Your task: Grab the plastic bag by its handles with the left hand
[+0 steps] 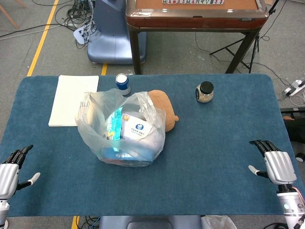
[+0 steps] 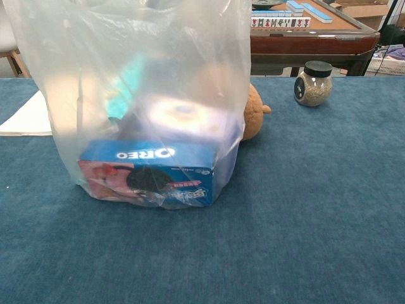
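Note:
A clear plastic bag (image 1: 121, 129) stands upright in the middle of the blue table, its handles (image 1: 90, 102) spread open at the top. Inside it are a blue Oreo box (image 2: 152, 171), a white box and a teal packet. In the chest view the bag (image 2: 139, 82) fills the left half. My left hand (image 1: 10, 171) hovers at the table's near left edge, fingers apart and empty, well to the left of the bag. My right hand (image 1: 275, 164) sits at the near right edge, open and empty. Neither hand shows in the chest view.
A brown plush toy (image 1: 164, 114) lies right behind the bag. A white sheet (image 1: 74, 100) lies at the back left, a small blue can (image 1: 123, 83) behind the bag, and a black-lidded glass jar (image 1: 205, 92) at the back right. A wooden game table (image 1: 195, 14) stands beyond.

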Motion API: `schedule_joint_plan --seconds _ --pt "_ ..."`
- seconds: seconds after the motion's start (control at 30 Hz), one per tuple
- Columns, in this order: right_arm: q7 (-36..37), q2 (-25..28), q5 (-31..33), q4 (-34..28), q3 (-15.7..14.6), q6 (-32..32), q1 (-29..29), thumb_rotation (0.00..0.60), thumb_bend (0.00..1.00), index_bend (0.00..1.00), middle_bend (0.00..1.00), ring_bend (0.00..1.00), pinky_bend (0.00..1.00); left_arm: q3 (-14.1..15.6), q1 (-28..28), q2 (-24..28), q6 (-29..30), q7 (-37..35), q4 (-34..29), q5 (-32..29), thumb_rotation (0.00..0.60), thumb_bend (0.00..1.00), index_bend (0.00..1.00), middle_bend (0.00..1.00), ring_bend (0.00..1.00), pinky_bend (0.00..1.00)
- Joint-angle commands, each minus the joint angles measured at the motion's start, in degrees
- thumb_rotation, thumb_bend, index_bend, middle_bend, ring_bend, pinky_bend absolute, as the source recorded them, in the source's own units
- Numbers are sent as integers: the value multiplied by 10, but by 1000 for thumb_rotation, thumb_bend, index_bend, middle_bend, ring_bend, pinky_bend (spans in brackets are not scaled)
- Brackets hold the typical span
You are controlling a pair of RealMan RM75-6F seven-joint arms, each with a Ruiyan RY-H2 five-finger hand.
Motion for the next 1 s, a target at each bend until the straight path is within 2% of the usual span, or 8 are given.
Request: schedule_joint_plan --seconds 0.03,0.3,0.5,0.83,1.0 --pt "0 0 1 0 0 -1 0 600 0 278 282 231 525 1 -2 -1 -3 -1 3 2 600 146 130 203 201 435" --pt "8 1 7 1 0 -6 2 600 0 278 282 231 525 -3 -9 -3 -11 -15 7 0 600 113 138 203 204 435" --pt "4 0 5 0 -1 -4 1 600 0 278 282 231 525 -10 -17 -4 -5 -82 6 10 600 5 243 230 237 435" --pt "2 2 3 -4 -1 3 -1 600 0 278 282 231 525 -51 -50 28 -8 -176 -23 5 600 0 302 259 248 434" --pt "2 2 1 -4 -3 0 0 600 0 278 282 231 525 -79 -62 43 -12 -203 -40 -22 600 0 308 263 247 435"
